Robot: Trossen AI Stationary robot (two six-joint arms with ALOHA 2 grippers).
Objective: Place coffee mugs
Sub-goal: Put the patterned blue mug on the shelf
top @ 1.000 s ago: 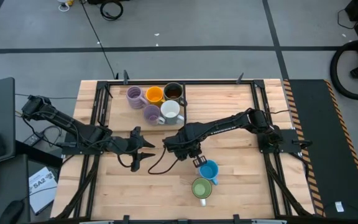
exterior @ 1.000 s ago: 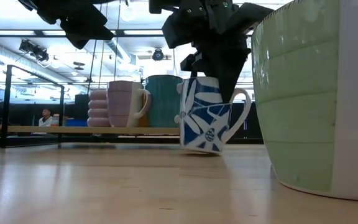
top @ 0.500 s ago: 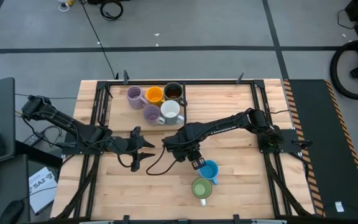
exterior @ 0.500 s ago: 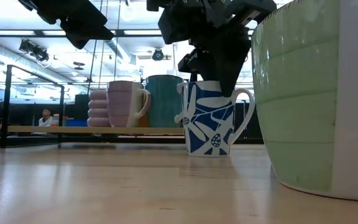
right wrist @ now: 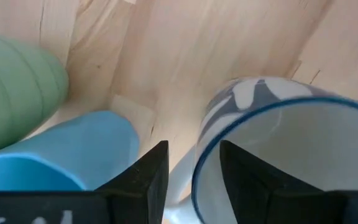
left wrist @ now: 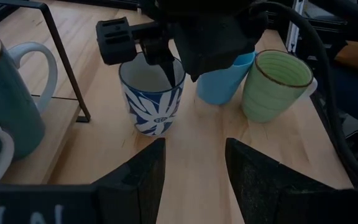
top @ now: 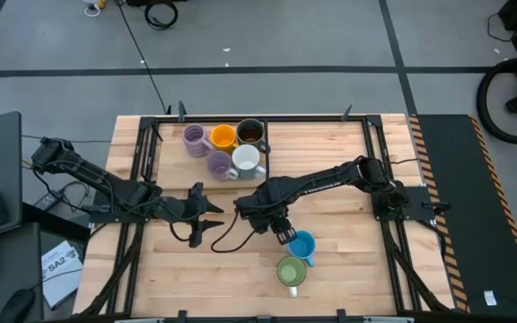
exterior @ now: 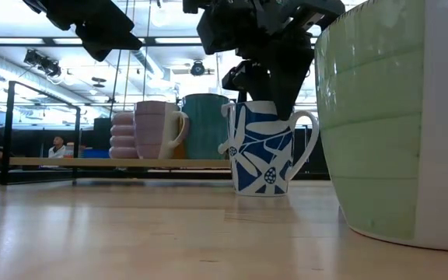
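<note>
A white mug with a blue leaf pattern [left wrist: 153,99] stands upright on its base on the wooden table, next to a blue mug [left wrist: 222,81] and a green mug [left wrist: 275,84]. My right gripper [right wrist: 193,149] hangs over the patterned mug [exterior: 263,152], pointing down and open. One finger is inside the mug and one outside, astride the rim [right wrist: 199,163]. In the high view the right gripper [top: 281,233] hides that mug. My left gripper [left wrist: 194,149] waits open, left of the table's middle [top: 209,213], facing the mugs. My right gripper's outer finger [right wrist: 138,180] stands clear of the patterned mug's wall. Its inner finger [right wrist: 247,180] is close to the rim. Whether it touches the rim, I cannot tell.
Several mugs stand at the table's far side: purple [top: 194,137], orange [top: 223,136], dark [top: 250,132], purple [top: 220,163] and white [top: 246,160]. They sit on a low wooden shelf [exterior: 92,162]. Black frame rails [top: 142,161] run along the table's sides. A cable [top: 232,238] lies between the arms.
The patterned mug was tipped, with one side of its base off the table. It now stands upright and flat on the table beside the blue mug. My right gripper has stayed above it.
</note>
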